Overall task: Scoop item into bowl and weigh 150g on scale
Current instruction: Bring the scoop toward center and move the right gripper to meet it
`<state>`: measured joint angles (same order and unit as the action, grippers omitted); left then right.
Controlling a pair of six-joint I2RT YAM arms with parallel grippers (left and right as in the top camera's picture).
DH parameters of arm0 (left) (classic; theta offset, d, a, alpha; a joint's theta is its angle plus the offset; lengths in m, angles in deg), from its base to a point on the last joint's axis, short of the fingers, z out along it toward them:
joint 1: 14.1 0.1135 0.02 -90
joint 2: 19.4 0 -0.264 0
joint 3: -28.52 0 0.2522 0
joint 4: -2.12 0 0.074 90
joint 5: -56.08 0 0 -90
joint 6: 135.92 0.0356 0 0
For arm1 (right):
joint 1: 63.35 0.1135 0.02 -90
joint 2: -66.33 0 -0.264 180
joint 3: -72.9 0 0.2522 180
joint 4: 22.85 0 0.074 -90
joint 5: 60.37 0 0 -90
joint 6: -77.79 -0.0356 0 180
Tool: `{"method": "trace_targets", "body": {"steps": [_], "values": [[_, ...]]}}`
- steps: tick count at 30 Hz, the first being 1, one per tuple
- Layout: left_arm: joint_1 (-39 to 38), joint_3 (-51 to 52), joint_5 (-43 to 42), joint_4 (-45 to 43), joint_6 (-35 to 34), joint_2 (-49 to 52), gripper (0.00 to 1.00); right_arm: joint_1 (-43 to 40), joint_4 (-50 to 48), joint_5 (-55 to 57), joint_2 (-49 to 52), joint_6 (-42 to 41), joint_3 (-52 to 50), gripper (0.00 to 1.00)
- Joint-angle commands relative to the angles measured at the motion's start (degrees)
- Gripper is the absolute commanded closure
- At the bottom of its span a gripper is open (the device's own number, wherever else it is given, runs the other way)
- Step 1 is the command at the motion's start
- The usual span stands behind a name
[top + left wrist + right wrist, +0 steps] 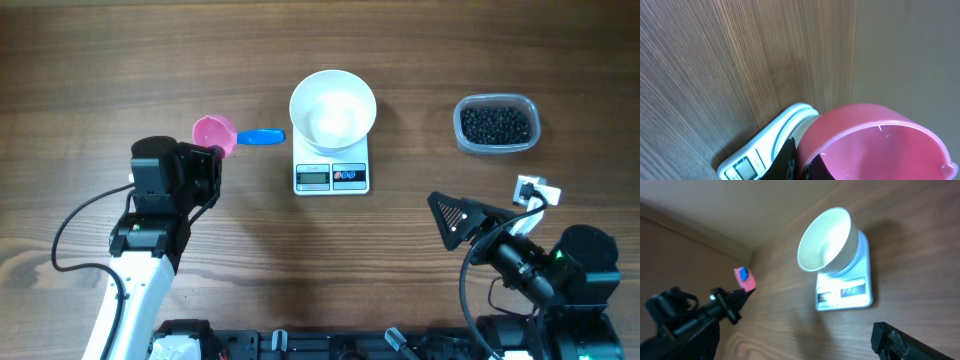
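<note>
The white bowl stands empty on the white scale, in the middle at the back. The black grains fill a clear tub at the back right. Left of the scale, my left gripper is shut on the wall of a pink scoop with a blue handle. In the left wrist view the fingers pinch the scoop's rim, with the scale behind. My right gripper stands open at the front right, holding nothing. The right wrist view shows the bowl and scale.
The clear tub stands apart from the scale on the right. A small white part sits on the right arm. The left arm shows at the left of the right wrist view. The table's far edge is well behind the scoop.
</note>
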<state>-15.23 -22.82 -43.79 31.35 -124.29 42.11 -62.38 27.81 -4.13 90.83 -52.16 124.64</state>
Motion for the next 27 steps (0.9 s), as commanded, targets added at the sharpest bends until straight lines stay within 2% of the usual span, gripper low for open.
{"method": "trace_targets", "body": {"steps": [1,6,11,18,22,27], "values": [[-0.46,-0.35,-4.94,0.13,-0.11,-0.55,0.96,0.24,-0.09,0.94,0.33,-6.56,1.01,0.0],[-3.34,-0.35,-5.75,1.88,-0.13,-0.55,0.96,0.24,-1.07,2.84,0.35,5.64,1.01,0.0],[-6.51,-0.35,-8.04,2.64,-0.11,-0.55,0.96,0.26,-3.93,-0.94,3.19,7.63,1.11,0.0],[-9.53,-0.35,-10.73,2.82,-3.3,-0.55,0.96,1.44,-10.21,-13.75,15.34,11.47,1.2,0.0],[-10.67,-0.35,-10.95,4.63,-0.48,-0.55,0.96,6.43,-15.56,-17.79,19.87,11.34,1.2,0.0],[-10.67,-0.35,-11.15,10.12,-0.5,-0.55,0.96,15.34,-17.57,-11.02,23.61,13.0,1.18,0.01]]}}
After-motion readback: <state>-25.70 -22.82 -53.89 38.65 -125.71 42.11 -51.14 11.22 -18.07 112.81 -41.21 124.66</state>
